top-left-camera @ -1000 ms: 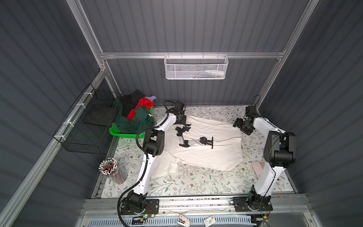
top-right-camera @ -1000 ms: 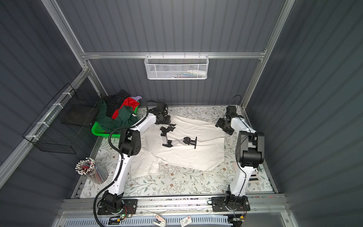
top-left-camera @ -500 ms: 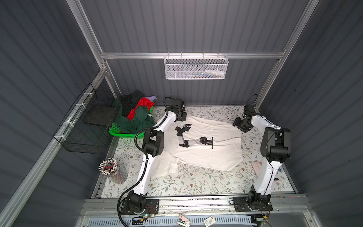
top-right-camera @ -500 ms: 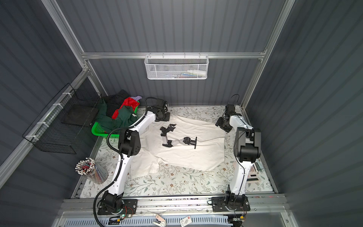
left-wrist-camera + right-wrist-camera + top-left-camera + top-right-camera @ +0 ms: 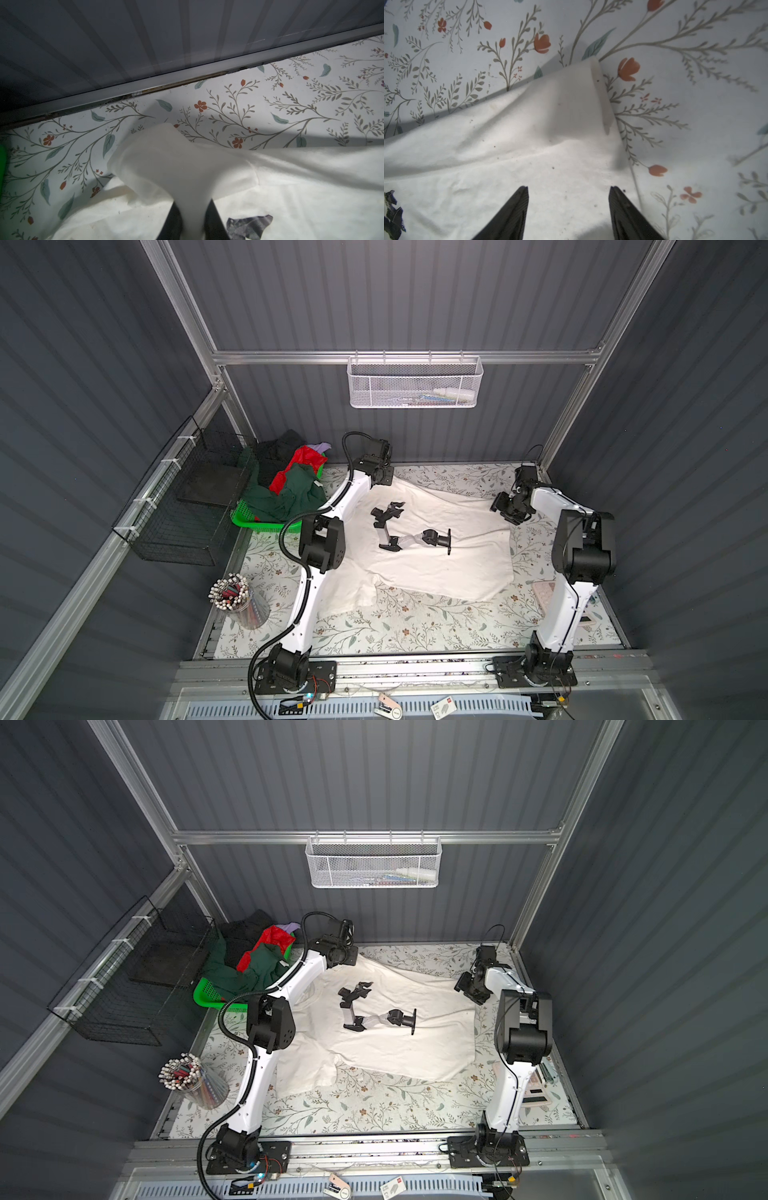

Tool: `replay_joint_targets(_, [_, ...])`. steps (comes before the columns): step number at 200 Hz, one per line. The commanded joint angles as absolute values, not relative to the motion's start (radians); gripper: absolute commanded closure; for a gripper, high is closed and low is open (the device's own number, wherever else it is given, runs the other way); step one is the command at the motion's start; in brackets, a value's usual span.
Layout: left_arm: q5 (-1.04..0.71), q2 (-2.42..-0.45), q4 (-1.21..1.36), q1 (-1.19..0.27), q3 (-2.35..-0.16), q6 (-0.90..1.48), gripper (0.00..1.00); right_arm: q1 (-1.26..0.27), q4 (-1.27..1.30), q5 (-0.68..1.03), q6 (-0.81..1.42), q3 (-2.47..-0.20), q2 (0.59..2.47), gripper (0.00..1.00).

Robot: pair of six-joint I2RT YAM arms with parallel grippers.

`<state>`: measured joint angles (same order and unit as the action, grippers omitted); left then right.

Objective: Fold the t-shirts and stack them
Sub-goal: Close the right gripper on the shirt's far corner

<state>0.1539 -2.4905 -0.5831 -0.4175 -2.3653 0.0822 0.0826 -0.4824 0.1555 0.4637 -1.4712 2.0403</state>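
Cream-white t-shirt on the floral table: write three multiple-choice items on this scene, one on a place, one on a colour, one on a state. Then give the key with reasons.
1. Where does the green plastic basket stand?
A. At the far left of the floral table
B. At the table's near right corner
C. Hung on the back rail

2. What colour is the print on the cream-white t-shirt?
A. Red
B. Black-grey
C. Green

3. How is the left gripper?
A. Open, clear of any cloth
B. Out of every view
C. Shut on the cream-white t-shirt

Key:
1 A: both top views show it at the table's far left edge.
2 B: the print shows dark against the pale cloth.
3 C: the left wrist view shows a fold of the cloth pinched between its jaws.
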Motion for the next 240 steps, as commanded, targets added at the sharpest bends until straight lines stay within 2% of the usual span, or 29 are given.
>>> replay_joint_targets(1, [0.141, -2.417, -0.540, -0.411, -2.339, 0.075, 0.80, 0.084, -0.473, 0.171, 0.474, -1.453, 2.023, 0.36])
replay_joint_targets(91, [0.120, -2.396, -0.536, -0.411, -2.312, 0.076, 0.82, 0.085, -0.514, 0.113, 0.457, -1.571, 2.102, 0.37])
replay_joint_targets(172, [0.085, -2.398, -0.541, -0.411, -2.324, 0.087, 0.81, 0.091, -0.649, 0.024, 0.321, -1.756, 2.196, 0.37])
replay_joint_targets(196, [0.074, -2.403, -0.544, -0.411, -2.319, 0.092, 0.81, 0.095, -0.649, 0.055, 0.238, -1.785, 2.216, 0.38])
replay_joint_targets(240, [0.069, -2.411, -0.546, -0.411, -2.316, 0.098, 0.81, 0.097, -0.616, 0.124, 0.215, -1.772, 2.229, 0.41])
